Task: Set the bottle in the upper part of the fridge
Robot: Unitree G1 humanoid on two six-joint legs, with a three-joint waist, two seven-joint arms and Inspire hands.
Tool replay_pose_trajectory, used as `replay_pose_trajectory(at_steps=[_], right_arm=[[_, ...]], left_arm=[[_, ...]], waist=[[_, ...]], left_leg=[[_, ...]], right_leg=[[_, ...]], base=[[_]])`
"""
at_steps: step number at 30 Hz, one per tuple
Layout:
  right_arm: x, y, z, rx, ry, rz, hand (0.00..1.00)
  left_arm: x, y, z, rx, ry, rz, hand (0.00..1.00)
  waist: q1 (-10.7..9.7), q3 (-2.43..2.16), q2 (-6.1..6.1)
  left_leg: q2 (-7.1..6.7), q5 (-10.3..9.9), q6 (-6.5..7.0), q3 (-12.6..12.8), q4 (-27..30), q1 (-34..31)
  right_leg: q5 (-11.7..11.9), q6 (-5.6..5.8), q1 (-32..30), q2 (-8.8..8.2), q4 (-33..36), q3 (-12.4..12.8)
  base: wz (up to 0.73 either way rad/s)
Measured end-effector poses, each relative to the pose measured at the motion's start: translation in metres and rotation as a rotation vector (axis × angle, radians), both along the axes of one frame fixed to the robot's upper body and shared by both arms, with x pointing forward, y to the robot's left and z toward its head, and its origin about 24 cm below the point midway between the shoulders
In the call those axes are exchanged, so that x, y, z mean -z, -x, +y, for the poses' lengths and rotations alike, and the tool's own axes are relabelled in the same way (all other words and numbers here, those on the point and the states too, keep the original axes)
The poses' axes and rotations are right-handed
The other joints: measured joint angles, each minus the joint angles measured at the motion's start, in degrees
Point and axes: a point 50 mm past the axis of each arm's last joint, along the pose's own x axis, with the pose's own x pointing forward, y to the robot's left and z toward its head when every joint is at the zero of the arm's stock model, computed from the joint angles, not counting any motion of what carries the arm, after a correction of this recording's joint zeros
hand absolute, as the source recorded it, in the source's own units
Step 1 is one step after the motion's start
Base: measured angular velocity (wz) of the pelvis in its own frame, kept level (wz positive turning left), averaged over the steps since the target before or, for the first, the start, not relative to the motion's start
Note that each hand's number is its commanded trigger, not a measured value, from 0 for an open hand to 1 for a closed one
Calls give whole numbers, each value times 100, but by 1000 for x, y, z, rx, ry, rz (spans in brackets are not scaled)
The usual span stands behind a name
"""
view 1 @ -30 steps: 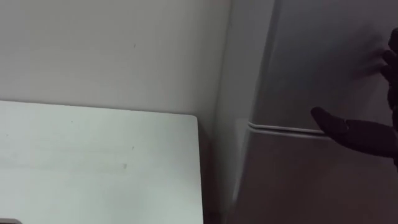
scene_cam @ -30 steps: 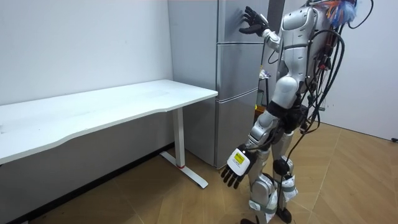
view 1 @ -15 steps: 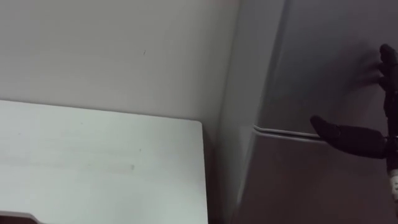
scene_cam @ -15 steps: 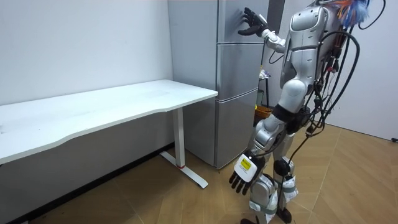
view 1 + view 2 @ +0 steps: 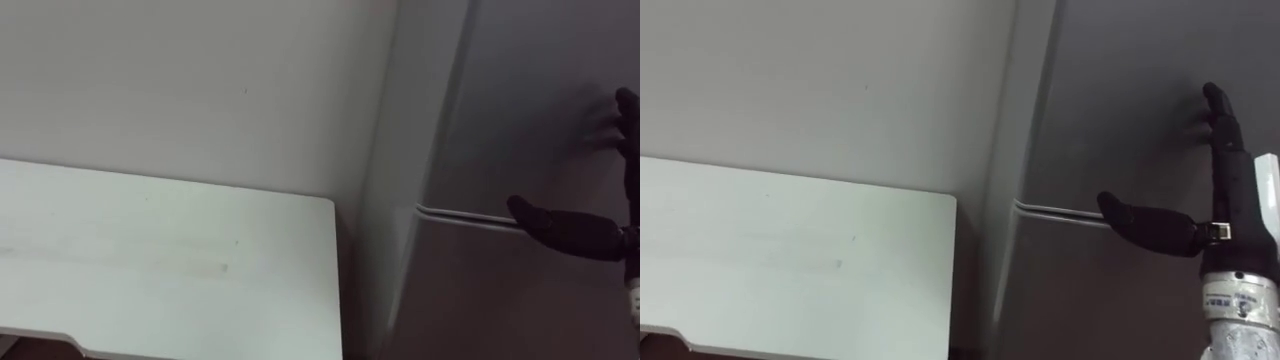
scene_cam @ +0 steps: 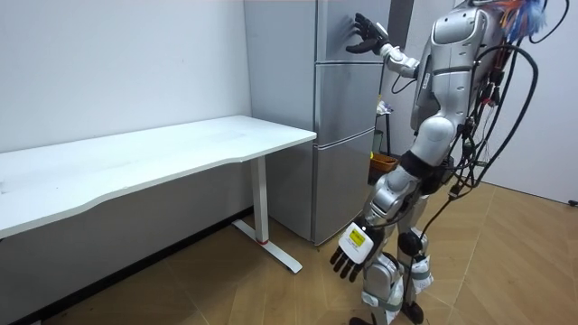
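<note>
We could not tell where the bottle was: neither hand carried it. The upper fridge door [image 5: 540, 90] looked shut, filling the eye view from twelve to three o'clock. At three o'clock the right hand [image 5: 1228, 225] lay open on it, with the fingers [image 5: 1223, 130] straight up the door face. Its thumb stretched toward nine o'clock along the seam [image 5: 455, 213] above the lower door [image 5: 500, 300]. In the room view the left hand [image 6: 350, 253] hung by the thigh, fingers relaxed and empty. The white table [image 5: 160, 260] sat at eight o'clock, just beside the fridge [image 6: 343, 135]. We judged the step in hand to be finishing pushing the upper door shut. The next move called for taking the hand off the shut door and drawing it back. The bottle had most likely been put in the fridge already.
</note>
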Motion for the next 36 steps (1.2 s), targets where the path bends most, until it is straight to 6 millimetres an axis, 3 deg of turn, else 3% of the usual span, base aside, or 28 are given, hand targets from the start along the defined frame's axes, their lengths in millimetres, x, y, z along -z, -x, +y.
replay_pose_trajectory(at_steps=[6,8,12,18,21,29,36], right_arm=[[-1,0,0,-18,-24,1,0],[-2,0,1,-21,-24,-2,0],[-1,3,-1,-22,-51,-2,0],[15,24,-30,88,-156,35,0],[17,33,-45,155,-205,24,0],[13,55,-78,331,-394,-81,0],[40,81,-94,457,-514,-25,0]], left_arm=[[0,3,0,-2,1,5,0],[0,5,0,-2,2,2,0],[0,12,1,-3,4,7,0],[-1,15,3,-18,2,-14,0],[-1,19,2,-21,5,-5,0],[-2,23,6,-87,-7,-23,0],[-3,19,8,-107,-57,-46,0]], waist=[[-32,-67,124],[-67,-68,148],[-177,-51,127],[-180,-6,39],[-312,13,29],[-619,-15,89],[-748,11,151]], left_leg=[[-3,-3,6,3,14,-26],[-6,-2,6,2,10,-21],[-7,0,7,1,-17,50],[-21,-14,17,45,-89,76],[-33,-14,19,67,-138,50],[-64,-12,19,129,-277,77],[-65,-17,21,165,-368,119]], right_leg=[[12,-5,-19,5,12,14],[11,-7,-15,4,14,15],[6,-6,59,15,-2,9],[-15,4,26,13,-18,68],[-18,10,-50,6,-1,77],[-57,36,-106,-5,-3,138],[-58,36,-114,-9,18,170]], base=[[0],[2],[2],[-3],[-7],[-4],[-2]])
